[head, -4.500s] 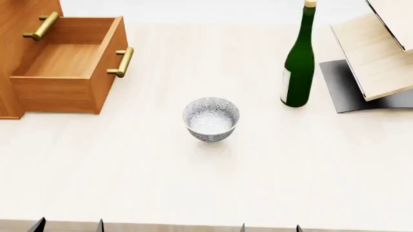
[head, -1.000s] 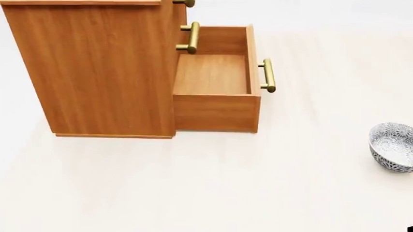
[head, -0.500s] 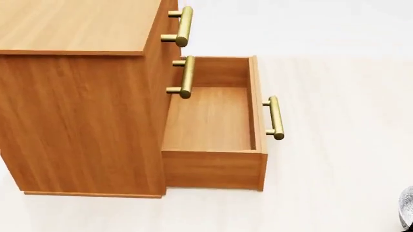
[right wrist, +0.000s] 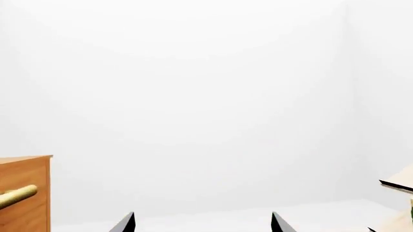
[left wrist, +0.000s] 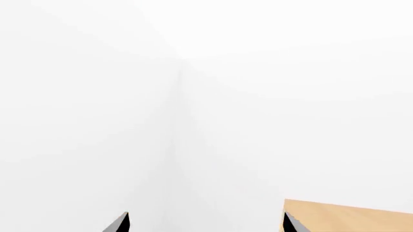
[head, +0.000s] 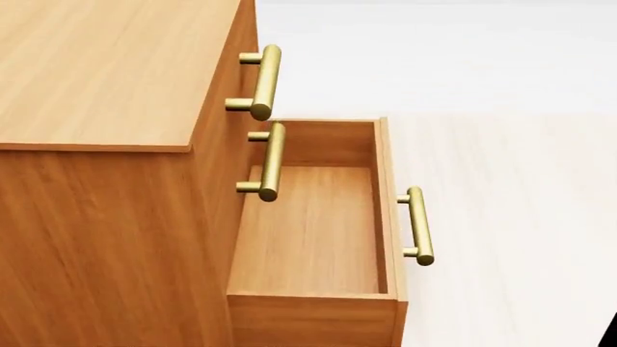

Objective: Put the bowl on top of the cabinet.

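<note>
The bowl is out of view in every current frame. The cabinet (head: 106, 72) fills the left of the head view, its flat top bare. Its lowest drawer (head: 313, 231) is pulled out and empty, and brass bar handles (head: 262, 79) stick out of its front. A corner of the cabinet (right wrist: 29, 193) also shows in the right wrist view. My left gripper (left wrist: 205, 224) is open, with only white wall between its fingertips. My right gripper (right wrist: 203, 223) is open too and holds nothing. A black bit of a gripper shows at the lower right edge of the head view.
The pale table top (head: 511, 202) runs to the right of the open drawer. An edge of the pale wooden rack (right wrist: 401, 182) shows in the right wrist view. A tan wooden surface (left wrist: 351, 216) lies beside my left gripper's fingertip.
The head view has swung towards the cabinet and risen above it, so its top now shows wide. The bowl has slipped out past the lower right edge.
</note>
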Controlling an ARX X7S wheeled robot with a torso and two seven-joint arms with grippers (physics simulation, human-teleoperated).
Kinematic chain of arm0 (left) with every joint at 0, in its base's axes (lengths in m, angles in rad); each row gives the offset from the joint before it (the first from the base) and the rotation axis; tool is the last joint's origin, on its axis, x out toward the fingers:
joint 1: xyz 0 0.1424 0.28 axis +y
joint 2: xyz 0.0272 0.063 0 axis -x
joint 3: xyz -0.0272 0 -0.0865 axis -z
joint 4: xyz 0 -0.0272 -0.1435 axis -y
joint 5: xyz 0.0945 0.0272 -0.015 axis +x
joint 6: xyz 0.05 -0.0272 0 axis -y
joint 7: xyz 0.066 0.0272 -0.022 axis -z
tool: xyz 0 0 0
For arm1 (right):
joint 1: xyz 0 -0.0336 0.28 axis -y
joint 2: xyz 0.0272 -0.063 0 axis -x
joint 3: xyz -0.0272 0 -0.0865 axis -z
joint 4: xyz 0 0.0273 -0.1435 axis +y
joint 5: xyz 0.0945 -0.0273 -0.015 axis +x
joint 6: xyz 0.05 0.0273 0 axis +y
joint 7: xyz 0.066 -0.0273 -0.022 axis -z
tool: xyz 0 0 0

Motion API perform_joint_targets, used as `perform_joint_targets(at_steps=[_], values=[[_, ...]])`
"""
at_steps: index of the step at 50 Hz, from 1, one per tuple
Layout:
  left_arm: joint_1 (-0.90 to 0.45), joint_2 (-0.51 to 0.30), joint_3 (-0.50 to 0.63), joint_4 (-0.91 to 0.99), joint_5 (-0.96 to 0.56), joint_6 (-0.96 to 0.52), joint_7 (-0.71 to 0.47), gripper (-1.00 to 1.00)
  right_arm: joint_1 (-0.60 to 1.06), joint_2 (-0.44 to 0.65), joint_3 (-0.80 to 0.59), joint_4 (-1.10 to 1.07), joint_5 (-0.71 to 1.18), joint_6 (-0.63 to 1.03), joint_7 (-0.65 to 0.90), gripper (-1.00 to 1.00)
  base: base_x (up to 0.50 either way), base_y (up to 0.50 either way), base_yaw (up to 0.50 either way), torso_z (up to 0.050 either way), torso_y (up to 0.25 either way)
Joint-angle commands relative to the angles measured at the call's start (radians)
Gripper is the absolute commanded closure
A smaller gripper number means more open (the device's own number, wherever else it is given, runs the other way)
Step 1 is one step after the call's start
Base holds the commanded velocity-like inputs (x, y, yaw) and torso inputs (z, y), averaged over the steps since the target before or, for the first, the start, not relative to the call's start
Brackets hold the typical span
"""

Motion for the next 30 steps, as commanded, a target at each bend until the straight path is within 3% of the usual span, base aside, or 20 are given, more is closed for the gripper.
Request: perform_joint_targets(at_steps=[1, 13, 30], values=[[0.005, 0.019, -0.022, -0.002, 0.014, -0.002, 0.028, -1.00, -0.005, -0.009, 0.008, -0.004, -0.022, 0.002, -0.028, -1.00, 0.50, 0.00, 0.00, 0.000, 0.000], [0.005, 0.018, -0.016, -0.004, 0.014, 0.000, 0.028, -1.00, 0.033, 0.083, 0.038, -0.005, 0.003, 0.070, 0.001, -1.00, 0.49, 0.00, 0.00, 0.000, 0.000], [0.012, 0.016, -0.017, -0.006, 0.009, 0.003, 0.030, -1.00, 0.123, 0.428, 0.122, 0.151, 0.187, 0.345, -0.038, -1.00, 0.00, 0.00, 0.00, 0.000, 0.000]])
